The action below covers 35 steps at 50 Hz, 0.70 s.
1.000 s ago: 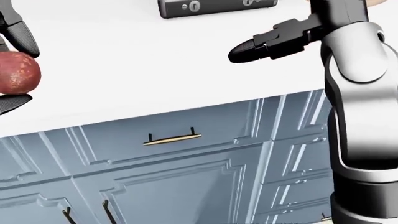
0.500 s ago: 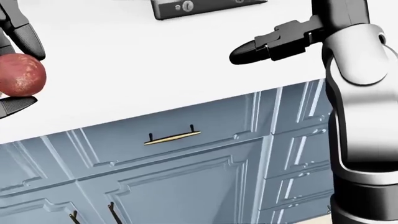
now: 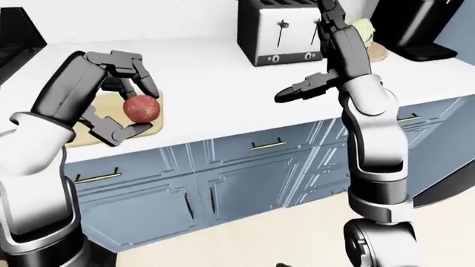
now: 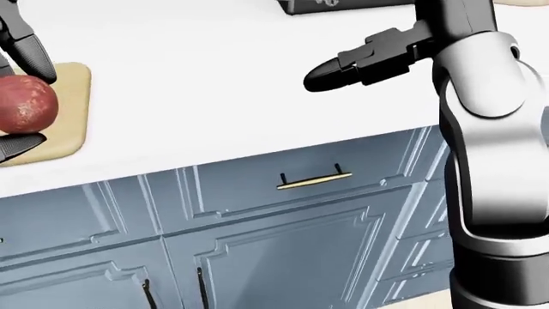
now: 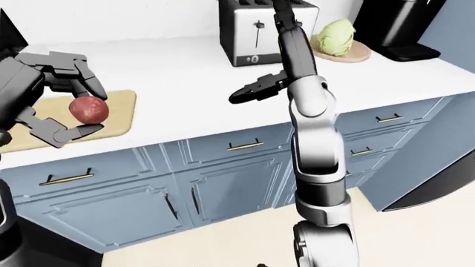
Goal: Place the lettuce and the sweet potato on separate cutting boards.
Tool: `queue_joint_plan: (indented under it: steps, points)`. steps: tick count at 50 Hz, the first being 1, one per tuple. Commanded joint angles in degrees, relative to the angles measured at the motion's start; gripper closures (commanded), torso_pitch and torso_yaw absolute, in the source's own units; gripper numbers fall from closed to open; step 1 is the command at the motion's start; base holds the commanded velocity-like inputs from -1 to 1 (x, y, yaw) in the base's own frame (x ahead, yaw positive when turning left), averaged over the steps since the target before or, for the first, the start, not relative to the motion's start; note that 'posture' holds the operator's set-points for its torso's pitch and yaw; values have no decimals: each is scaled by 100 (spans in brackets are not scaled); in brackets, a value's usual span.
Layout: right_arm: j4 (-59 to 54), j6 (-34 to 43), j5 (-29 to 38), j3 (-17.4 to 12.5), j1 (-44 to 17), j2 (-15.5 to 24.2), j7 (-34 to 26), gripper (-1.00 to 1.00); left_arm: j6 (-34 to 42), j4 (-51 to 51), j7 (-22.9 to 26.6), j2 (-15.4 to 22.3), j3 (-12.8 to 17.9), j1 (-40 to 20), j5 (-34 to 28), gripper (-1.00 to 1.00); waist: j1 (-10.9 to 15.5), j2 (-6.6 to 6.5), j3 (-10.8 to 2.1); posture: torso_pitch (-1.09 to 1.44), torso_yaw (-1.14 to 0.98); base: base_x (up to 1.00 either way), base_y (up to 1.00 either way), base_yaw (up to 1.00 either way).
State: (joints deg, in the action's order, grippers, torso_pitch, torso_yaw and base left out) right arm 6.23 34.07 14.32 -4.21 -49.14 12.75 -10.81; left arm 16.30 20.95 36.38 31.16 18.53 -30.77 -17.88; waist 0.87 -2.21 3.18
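Fingers point(image 3: 141, 78) of my left hand point(image 3: 118, 100) are wrapped over the sweet potato point(image 3: 141, 108) from above, with the lower digit tucked under it, so the reddish tuber sits clamped between them and held up off the surface. Below and behind it lies the rectangular cutting board point(image 5: 118, 111), resting on the white counter point(image 3: 215, 94) close to its near edge; in the right-eye view the potato hangs over the board's middle.

My right hand point(image 3: 300, 90) is held out over the counter with its fingers stretched nearly straight and grasping nothing. Far off toward that view's upper right, the lettuce point(image 5: 336, 30) already sits on a round board point(image 5: 360, 54), beside the toaster point(image 5: 249, 33) and a dark coffee machine point(image 5: 393, 25).

My worry is the release: the potato is rounded, and if I let go from this height it may bounce or roll off the board and toward the counter's lip. I'd lower first, then loosen gently.
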Motion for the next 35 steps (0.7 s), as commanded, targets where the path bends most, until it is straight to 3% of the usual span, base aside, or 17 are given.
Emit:
queue_joint_plan:
  steps: [1, 5, 9, 10, 11, 12, 13, 15, 22, 23, 25, 26, 27, 29, 31, 32, 35]
  points:
    - [159, -130, 30, -109, -176, 85, 61, -100, -118, 174, -88, 69, 46, -194, 20, 100, -31, -83, -165, 0, 0, 0, 0, 0]
    - [183, -121, 13, -114, -152, 80, 59, -100, -112, 204, -77, 51, 55, -167, 8, 100, -14, -116, -245, 0, 0, 0, 9, 0]
    - [190, -108, 0, -115, -151, 82, 78, -100, -94, 213, -75, 56, 68, -185, 12, 100, 2, 318, 35, 0, 0, 0, 86, 0]
    - [193, -106, 1, -111, -149, 80, 82, -100, -110, 199, -83, 53, 63, -181, 9, 100, 2, 471, 2, 0, 0, 0, 100, 0]
    - [190, -109, 0, -107, -149, 79, 82, -100, -114, 204, -84, 49, 62, -172, 10, 100, -78, 758, -163, 0, 0, 0, 100, 0]
    - [190, -112, 1, -105, -148, 80, 82, -100, -102, 221, -79, 47, 64, -166, 10, 100, -114, 407, -17, 0, 0, 0, 100, 0]
    - [175, -139, 4, -99, -135, 79, 84, -100, -101, 233, -81, 40, 63, -154, 7, 100, -82, 475, -196, 0, 0, 0, 100, 0]
    - [179, -150, 3, -95, -122, 75, 76, -100, -110, 232, -81, 36, 60, -142, 0, 100, -121, 530, -280, 0, 0, 0, 100, 0]
    - [206, -174, 17, -93, -84, 77, 50, -100, -106, 218, -83, 17, 25, -178, -27, 100, -163, 165, -124, 0, 0, 0, 94, 0]
    - [209, -178, 27, -88, -79, 80, 44, -100, -90, 238, -78, 10, 26, -173, -28, 100, -211, -104, -156, 0, 0, 0, 50, 0]
    - [223, -192, 40, -77, -56, 72, 26, -100, -88, 225, -72, 12, 18, -195, -32, 100, -129, -921, -276, 0, 0, 0, 15, 0]
    - [227, -190, 48, -75, -53, 69, 19, -100, -67, 256, -61, 9, 19, -189, -34, 100, -189, -397, -113, 0, 0, 0, 9, 0]
    - [228, -195, 60, -72, -51, 68, 15, -100, -63, 258, -58, 9, 20, -191, -35, 100, -139, -481, -193, 0, 0, 0, 10, 0]
    - [228, -187, 60, -77, -56, 56, 5, -100, -71, 244, -64, 9, 16, -195, -46, 100, -93, -380, -240, 0, 0, 0, 9, 0]
    - [234, -188, 71, -66, -45, 40, -4, -100, -116, 172, -94, 2, -9, -206, -78, 100, -51, -232, -231, 0, 0, 0, 7, 0]
    - [231, -180, 68, -73, -51, 31, -1, -100, -159, 87, -123, 0, -32, -232, -106, 100, -43, -146, -125, 0, 0, 0, 0, 0]
    - [223, -173, 58, -81, -56, 22, 8, -100, -216, -23, -153, -8, -69, -267, -162, 100, -80, -62, -88, 0, 0, 0, 0, 0]
